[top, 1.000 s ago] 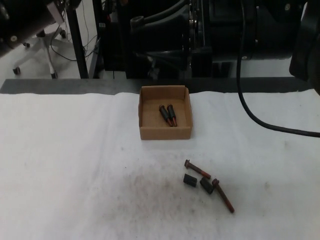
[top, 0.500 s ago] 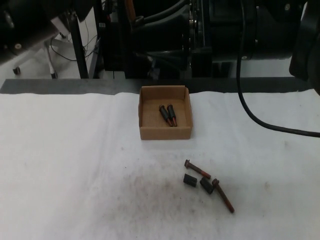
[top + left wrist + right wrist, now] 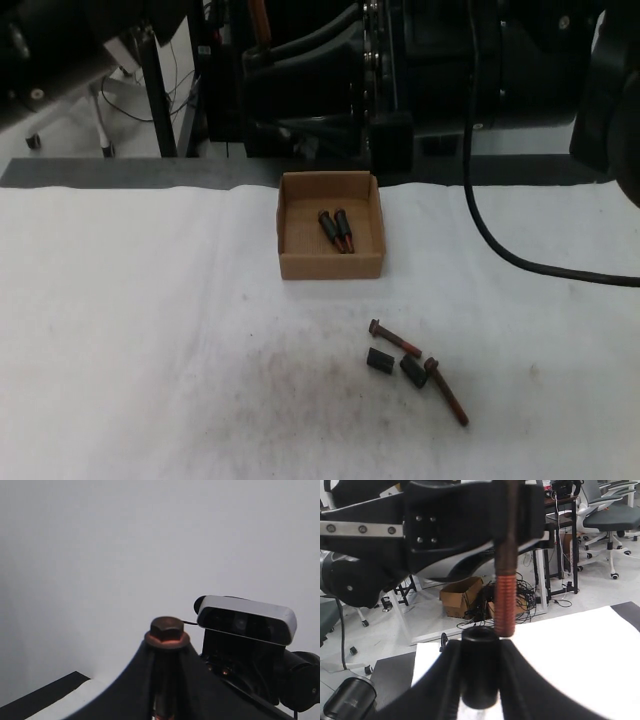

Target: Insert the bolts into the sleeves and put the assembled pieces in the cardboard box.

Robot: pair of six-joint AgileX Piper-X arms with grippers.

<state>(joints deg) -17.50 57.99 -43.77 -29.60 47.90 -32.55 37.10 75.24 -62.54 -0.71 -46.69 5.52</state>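
Observation:
In the left wrist view my left gripper [image 3: 167, 655] is shut on a rusty bolt [image 3: 167, 630], whose hex head sticks out past the fingertips. My right gripper [image 3: 480, 652] is shut on a black sleeve [image 3: 480, 667]. The bolt's threaded tip [image 3: 504, 607] reaches the sleeve's open end, and I cannot tell whether it has entered. Both arms are held up high at the back of the bench. The cardboard box [image 3: 330, 265] holds two assembled pieces [image 3: 337, 230]. Two loose bolts [image 3: 393, 338] [image 3: 447, 392] and two loose sleeves [image 3: 379, 360] [image 3: 413, 371] lie on the white cloth.
A black cable [image 3: 500, 245] runs across the cloth at the right of the box. The cloth [image 3: 150, 330] has a dark smudge to the left of the loose parts. Office chairs and a stand are in the room behind the bench.
At the back of the high view, the dark arms have shifted closer together and lower, and the orange bolt shaft has come into sight at the top. Box and loose parts have not moved.

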